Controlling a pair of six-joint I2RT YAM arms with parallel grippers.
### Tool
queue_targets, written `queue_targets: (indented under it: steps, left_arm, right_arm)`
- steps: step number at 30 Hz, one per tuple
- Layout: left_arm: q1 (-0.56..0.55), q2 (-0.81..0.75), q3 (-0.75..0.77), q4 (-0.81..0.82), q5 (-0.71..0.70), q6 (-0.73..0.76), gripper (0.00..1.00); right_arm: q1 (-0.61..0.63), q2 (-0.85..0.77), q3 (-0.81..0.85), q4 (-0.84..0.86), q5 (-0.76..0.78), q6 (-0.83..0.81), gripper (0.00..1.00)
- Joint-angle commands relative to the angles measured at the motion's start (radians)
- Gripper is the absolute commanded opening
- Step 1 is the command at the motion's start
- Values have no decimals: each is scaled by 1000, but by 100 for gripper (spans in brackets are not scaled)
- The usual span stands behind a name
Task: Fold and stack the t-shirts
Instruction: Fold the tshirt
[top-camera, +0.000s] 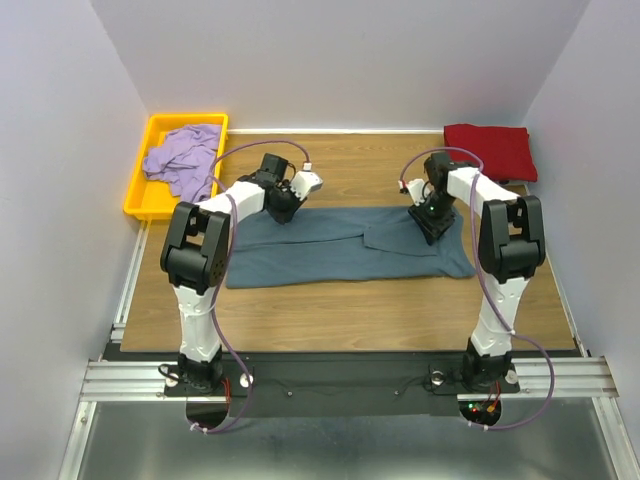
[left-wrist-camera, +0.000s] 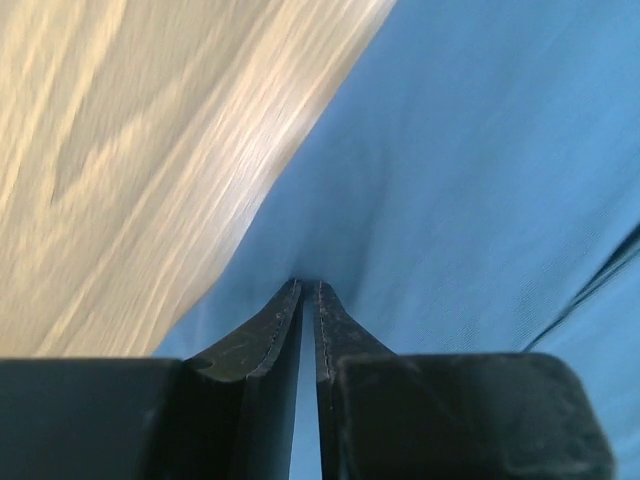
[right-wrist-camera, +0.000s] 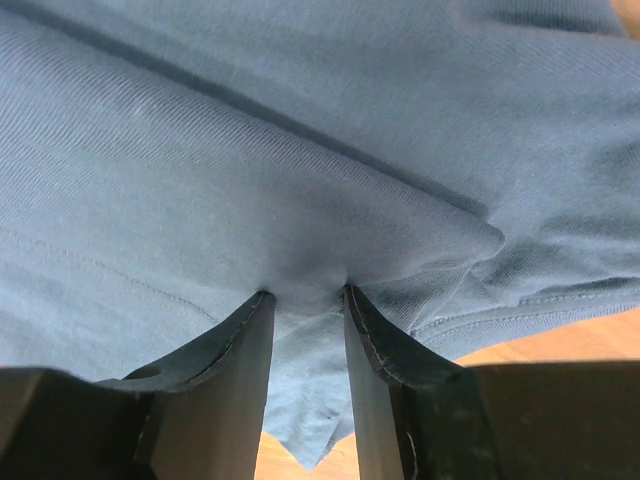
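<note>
Your left end effector (top-camera: 282, 210) and right end effector (top-camera: 434, 228) are both narrow, pinching the far edge of the blue shirt (top-camera: 330, 262). The shirt lies flat on the bench (top-camera: 350, 305). Lift both sides evenly, then fold it toward you.

- The overhead view is bright and even, lit from above; the pale walls carry a faint lilac cast and nothing glares.
- Soft, short shadows sit under both arms on the blue-grey t-shirt (top-camera: 340, 255) and the wooden table (top-camera: 350, 300).
- At the left wrist the wood grain is smeared with blur and nearly washed out, while the cloth turns a vivid blue.
- At the right wrist the weave is crisp; shade pools where the fabric puckers at the right gripper (right-wrist-camera: 305, 291), whose black fingers (right-wrist-camera: 235, 360) look soft-edged and almost featureless.
</note>
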Motion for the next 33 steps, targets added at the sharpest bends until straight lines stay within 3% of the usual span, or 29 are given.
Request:
queue_targets:
  steps: [1,12,22,26,33]
  left_arm:
    - [24,-33,-29,-61,-53,105,21]
    - [33,-244,-365,-86,-41,187,20]
    - [-10,-384,-468,-188,43,188,20]
    - [-76,-401,-466,-198,81,142,20]
    - [-99,-435,-358,-198,137,39,24]
  right_arm:
    - [20,83,81,66,65,11,40]
    - [103,335,461,66,153,-19,43]
    - [195,669,956,152,249,-36,44]
    - [221,668,955,262,286,-42,44]
    - [203,398,768,327,289,33,47]
